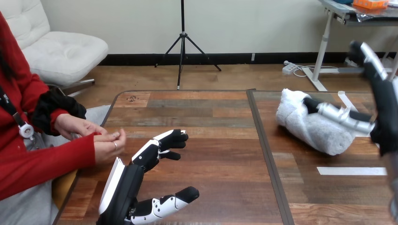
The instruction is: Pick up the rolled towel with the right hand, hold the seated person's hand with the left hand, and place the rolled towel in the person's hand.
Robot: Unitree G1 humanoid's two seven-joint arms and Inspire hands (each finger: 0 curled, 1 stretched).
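Note:
The rolled towel (312, 126), grey-white and fluffy, lies on the wooden table (211, 140) at the right. My right hand (386, 110) reaches in from the right edge, open: its thumb is over the towel's back edge and a straight finger points up above it. My left hand (127, 186) is low at the left, open, with fingers stretched forward over the table. The person's two hands (109, 143) are held together at the table's left edge, just left of my left hand's fingers. I see a small gap between them and no hold.
A dark seam (268, 159) runs front to back through the table between my hands. A white tape strip (351, 171) lies flat in front of the towel, and another tape mark (346, 101) sits behind it.

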